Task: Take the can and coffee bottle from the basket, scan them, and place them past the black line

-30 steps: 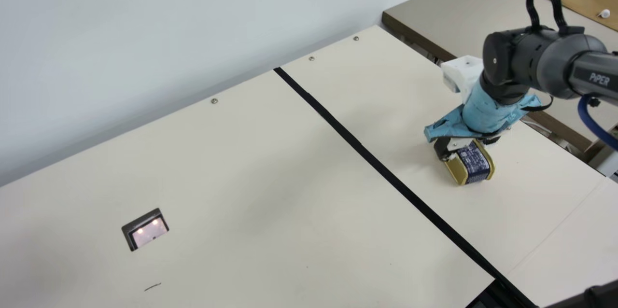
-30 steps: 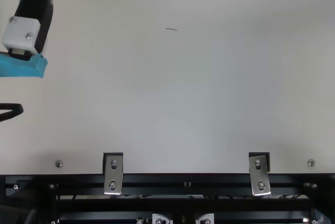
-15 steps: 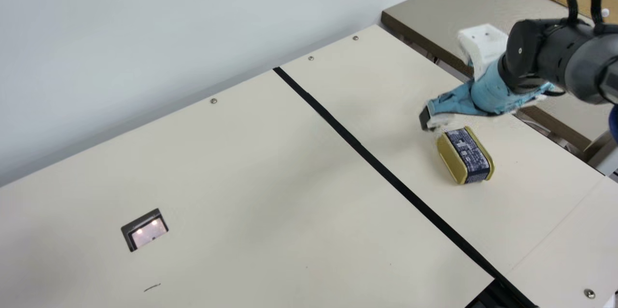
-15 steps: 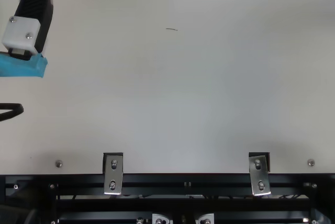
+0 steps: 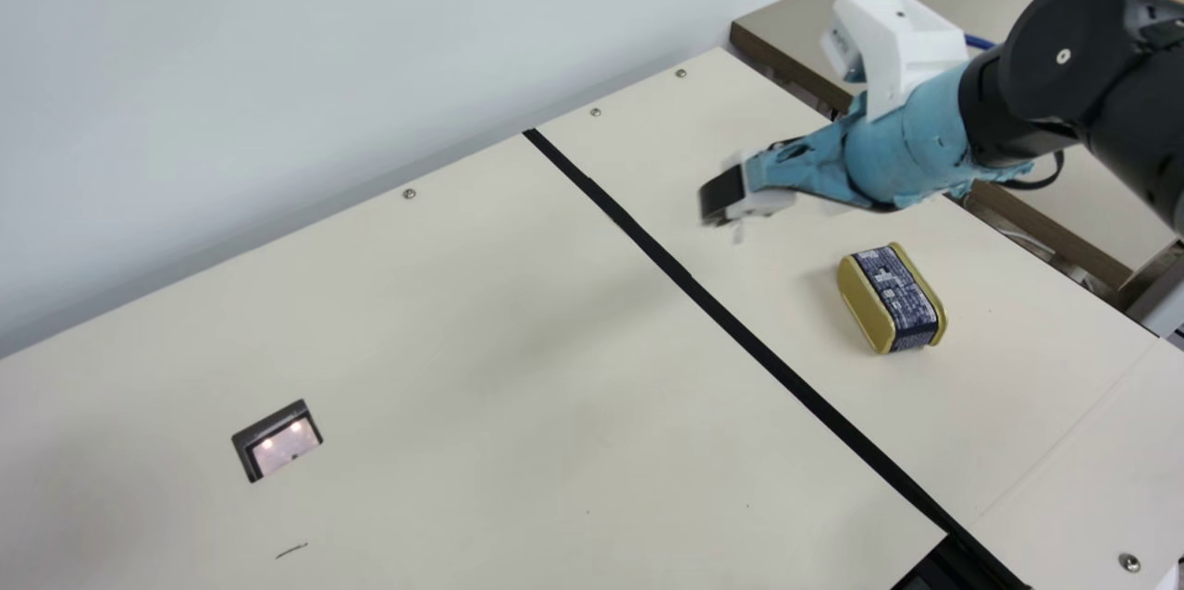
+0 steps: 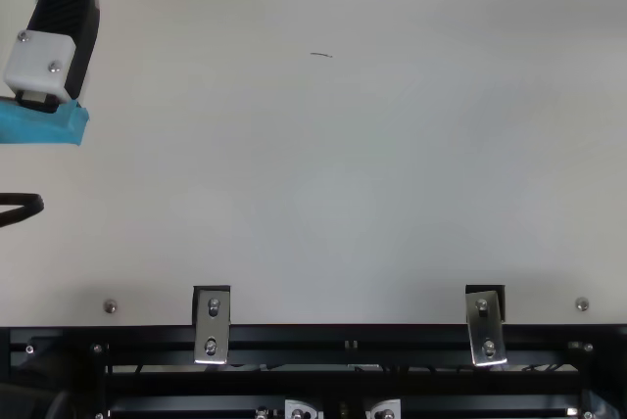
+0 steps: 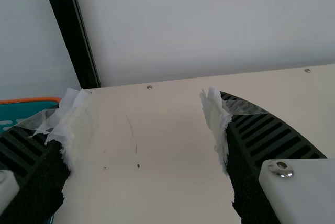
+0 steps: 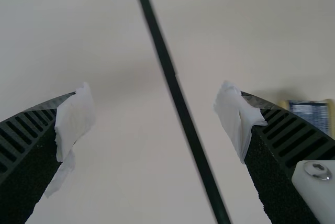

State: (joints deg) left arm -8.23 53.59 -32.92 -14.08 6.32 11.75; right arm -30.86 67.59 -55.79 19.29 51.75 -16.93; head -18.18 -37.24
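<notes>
We are seeing the cream worktop [image 5: 462, 331] bearing the can [image 5: 893, 299], the black line [image 5: 786, 373] running between it and the scanner [image 5: 280, 444].

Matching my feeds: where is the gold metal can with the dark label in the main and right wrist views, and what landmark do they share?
Main view: the can is right of centre, past the black line.
Right wrist view: the can is at the picture's edge, partly hidden behind one black ribbed finger.
Shared landmark: the black line, with the can off to one side.
</notes>
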